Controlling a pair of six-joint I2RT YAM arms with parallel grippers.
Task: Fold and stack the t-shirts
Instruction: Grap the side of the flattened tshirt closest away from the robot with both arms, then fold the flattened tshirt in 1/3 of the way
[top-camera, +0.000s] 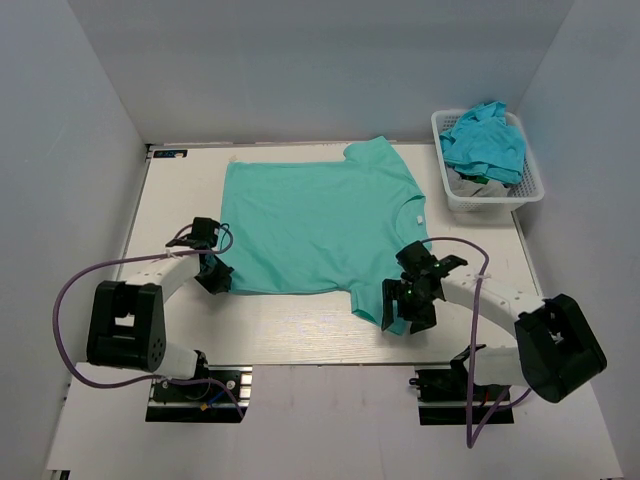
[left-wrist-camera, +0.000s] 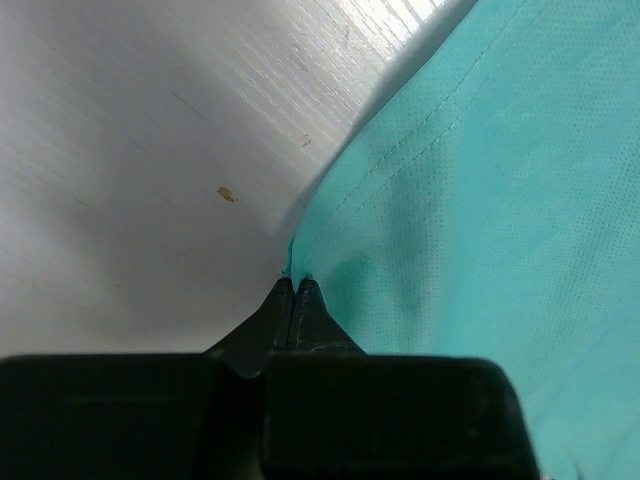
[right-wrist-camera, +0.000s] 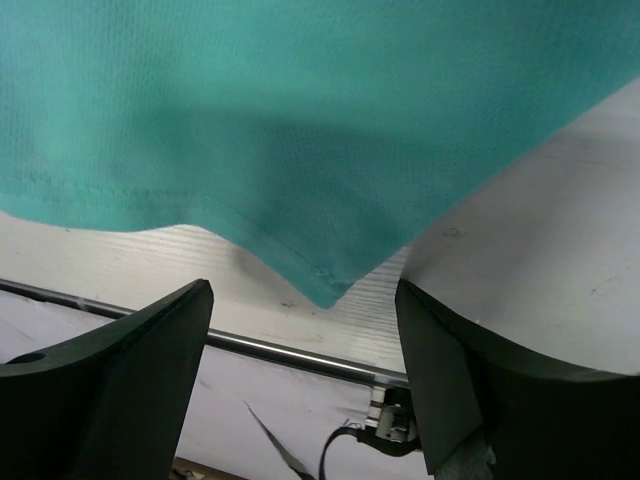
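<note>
A teal-green t-shirt (top-camera: 310, 225) lies spread flat on the white table, with a small white neck label (top-camera: 418, 220) at its right side. My left gripper (top-camera: 213, 272) is at the shirt's near left corner. In the left wrist view the gripper (left-wrist-camera: 297, 283) is shut, with the shirt's hem edge (left-wrist-camera: 480, 200) pinched at its tips. My right gripper (top-camera: 405, 300) is open over the near right sleeve. In the right wrist view the gripper (right-wrist-camera: 305, 330) is wide open and the sleeve's corner (right-wrist-camera: 330, 290) hangs between the fingers, untouched.
A white lattice basket (top-camera: 490, 203) stands at the back right, holding crumpled turquoise-blue t-shirts (top-camera: 485, 140) and something grey (top-camera: 478, 185). Grey walls enclose the table on three sides. The table's near edge and a metal rail (right-wrist-camera: 290, 352) lie just below the right gripper.
</note>
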